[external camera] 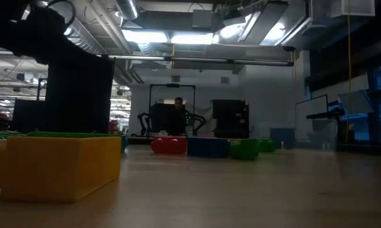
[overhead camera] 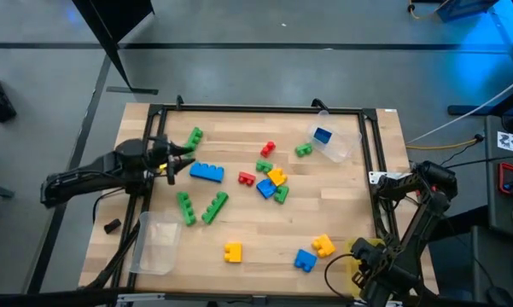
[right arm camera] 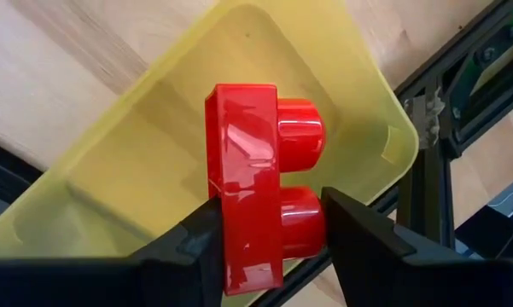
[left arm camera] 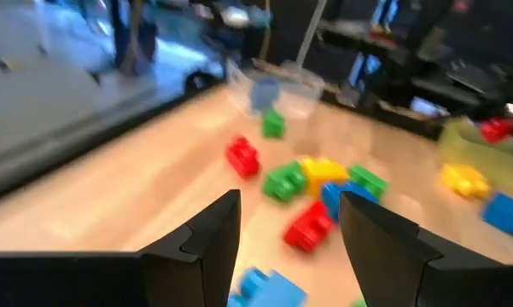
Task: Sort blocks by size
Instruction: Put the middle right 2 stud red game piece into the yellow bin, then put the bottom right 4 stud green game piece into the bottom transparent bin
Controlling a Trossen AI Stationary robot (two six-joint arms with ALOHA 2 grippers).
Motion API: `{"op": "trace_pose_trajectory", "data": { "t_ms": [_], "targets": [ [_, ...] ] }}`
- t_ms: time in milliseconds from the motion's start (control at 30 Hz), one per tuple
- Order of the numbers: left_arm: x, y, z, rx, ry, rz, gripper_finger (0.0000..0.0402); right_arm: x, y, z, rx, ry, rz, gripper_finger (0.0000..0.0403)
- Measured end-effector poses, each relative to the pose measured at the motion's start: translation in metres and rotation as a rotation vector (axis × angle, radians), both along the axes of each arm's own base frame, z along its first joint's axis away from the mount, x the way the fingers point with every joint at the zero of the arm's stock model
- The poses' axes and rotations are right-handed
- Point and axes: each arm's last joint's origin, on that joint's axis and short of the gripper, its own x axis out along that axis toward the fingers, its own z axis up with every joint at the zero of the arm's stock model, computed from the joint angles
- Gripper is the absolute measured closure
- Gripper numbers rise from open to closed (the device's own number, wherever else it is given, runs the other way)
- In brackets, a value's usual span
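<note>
Several blocks in green, blue, red and yellow lie scattered on the wooden table [overhead camera: 341,213]; among them are a long blue one [overhead camera: 206,172] and a long green one [overhead camera: 215,207]. My left gripper [overhead camera: 186,162] hovers open at the table's left, beside the blue block, with nothing between its fingers [left arm camera: 213,239]. My right gripper [right arm camera: 269,230] is shut on a small red two-stud block [right arm camera: 243,170] above the yellow tray [right arm camera: 154,170] at the table's near right corner. My right gripper pinches the red block between its two fingers. One finger lies on the block's flat face [right arm camera: 218,213], the other against one of its two studs [right arm camera: 303,223]. The fingers point down from above. The block hangs clear above the yellow tray, its studs turned sideways.
A clear tray [overhead camera: 335,143] at the far right holds a blue block [overhead camera: 323,136]. Another clear tray [overhead camera: 158,243] lies at the near left. A black frame [overhead camera: 256,109] borders the table. In the low view a yellow block [external camera: 57,168] sits close in front.
</note>
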Motion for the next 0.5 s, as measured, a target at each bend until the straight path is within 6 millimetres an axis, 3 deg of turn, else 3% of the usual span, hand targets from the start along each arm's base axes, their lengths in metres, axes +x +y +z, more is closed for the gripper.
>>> {"op": "trace_pose_trajectory", "data": {
  "t_ms": [167,333,500],
  "targets": [
    [0.014,-0.002,0.015,-0.079,0.093,-0.121,0.0218,0.002,-0.001,0.0,0.021,0.045,-0.021,0.0205],
    [0.036,-0.004,0.031,-0.092,0.182,-0.194,0.0218,0.002,0.0,0.0,0.026,0.044,-0.019,0.0156],
    [0.06,-0.01,0.042,-0.112,0.268,-0.267,0.0218,0.002,-0.001,0.0,0.025,0.044,-0.019,0.0132]
  ]
}}
